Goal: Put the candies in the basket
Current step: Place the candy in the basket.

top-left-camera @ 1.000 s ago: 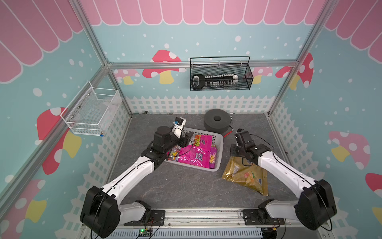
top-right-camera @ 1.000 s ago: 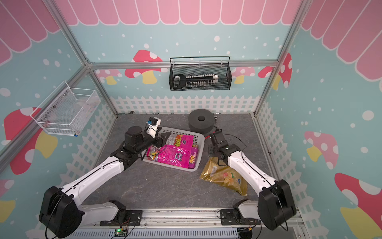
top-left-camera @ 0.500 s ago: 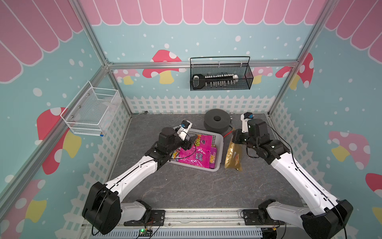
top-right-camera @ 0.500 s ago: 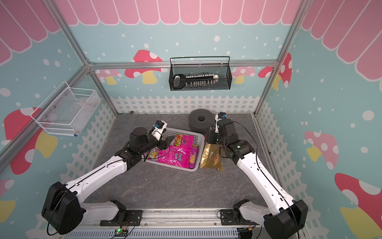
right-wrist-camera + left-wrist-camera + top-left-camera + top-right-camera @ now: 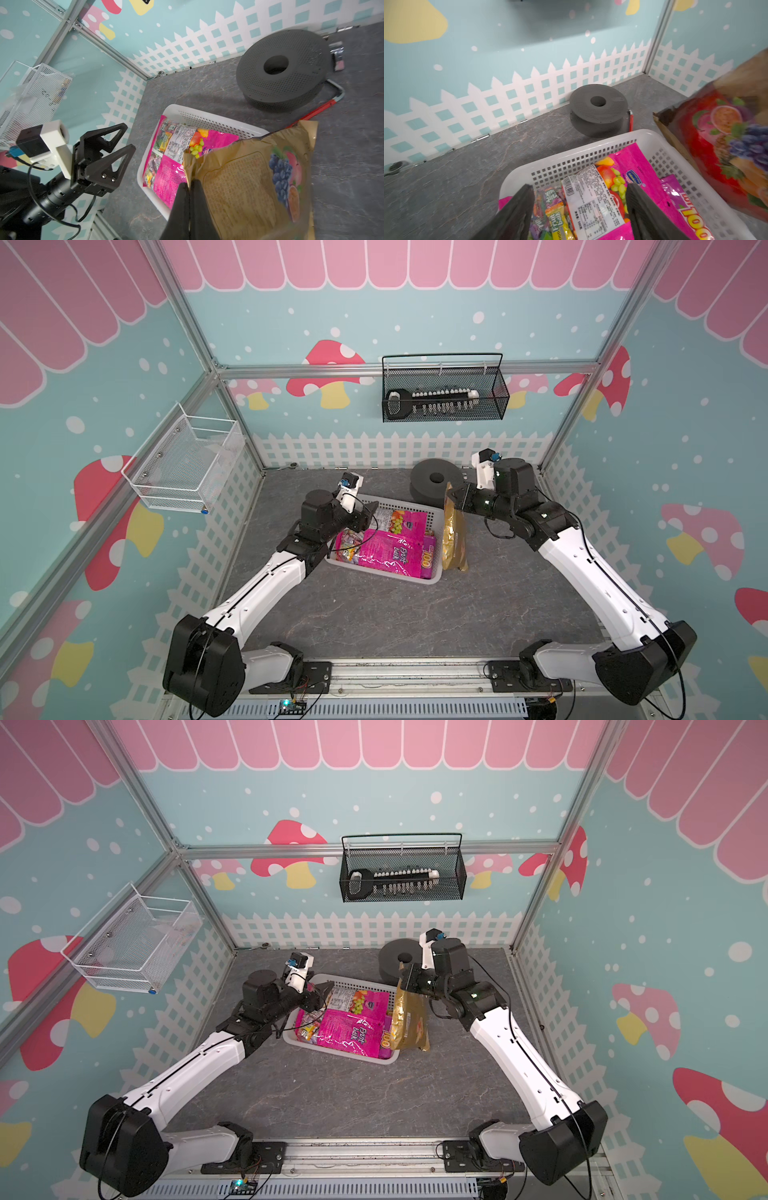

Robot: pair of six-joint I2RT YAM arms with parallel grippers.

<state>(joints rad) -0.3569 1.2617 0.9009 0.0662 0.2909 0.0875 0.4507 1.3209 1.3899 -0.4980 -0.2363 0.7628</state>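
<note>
The white basket (image 5: 432, 581) (image 5: 291, 1040) stands mid-table, holding a big magenta bag (image 5: 386, 549) (image 5: 639, 164), a purple "100" bag (image 5: 428, 560) and a small green-yellow bag (image 5: 558, 218). My right gripper (image 5: 452, 498) (image 5: 190, 185) is shut on the top edge of the big gold candy bag (image 5: 454, 539) (image 5: 409, 1019) (image 5: 249, 182). The bag hangs upright just outside the basket's right rim. My left gripper (image 5: 372, 510) (image 5: 580, 187) is open above the basket's far left corner, with nothing between its fingers.
A dark grey perforated disc (image 5: 434, 485) (image 5: 282, 68) lies behind the basket, with a thin red stick (image 5: 311, 113) beside it. A black mesh wall basket (image 5: 442, 393) hangs on the back wall. A white wire wall basket (image 5: 187, 468) hangs on the left wall.
The right gripper lifted the gold bag off the table and carried it left to the basket's side, where it hangs upright. The left gripper opened wider and shifted slightly over the basket.
</note>
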